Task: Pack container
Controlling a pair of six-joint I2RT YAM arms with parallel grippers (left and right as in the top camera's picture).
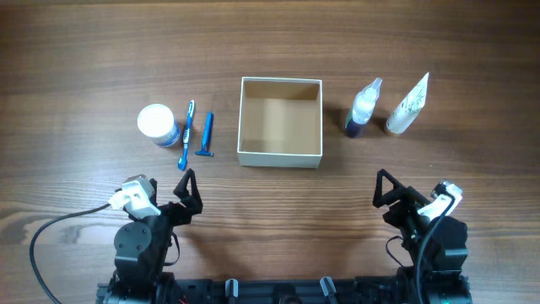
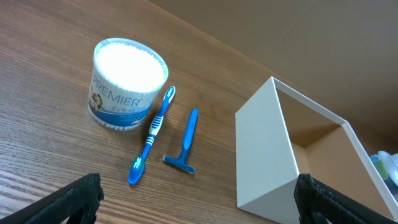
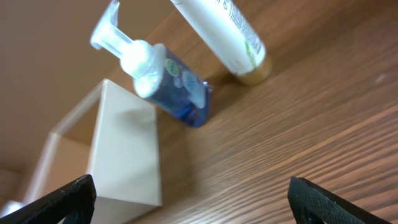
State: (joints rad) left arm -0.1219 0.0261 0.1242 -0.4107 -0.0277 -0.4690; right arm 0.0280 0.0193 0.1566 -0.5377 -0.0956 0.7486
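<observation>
Near edge: left gripper (image 1: 190,192) and right gripper (image 1: 381,190) spread wide, holding and touching nothing | Mid-table: container (image 1: 280,158) open-topped, nothing inside, central, presumably within both arms' reach | Flanks: jar (image 1: 157,123), toothbrush (image 1: 186,135), razor (image 1: 207,135) left; pump bottle (image 1: 362,108), tube (image 1: 409,105) right, likely one group per arm.

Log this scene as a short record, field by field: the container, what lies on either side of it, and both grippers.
container: square open-topped box, white walls, tan inside, nothing in it
left of container: round white-lidded jar, blue toothbrush, blue razor, all on the table, apart from the box
right of container: pump bottle with blue liquid, then white tube
left gripper: open, holding nothing, short of the toiletries
right gripper: open, holding nothing, short of the bottle
packed so far: nothing
</observation>
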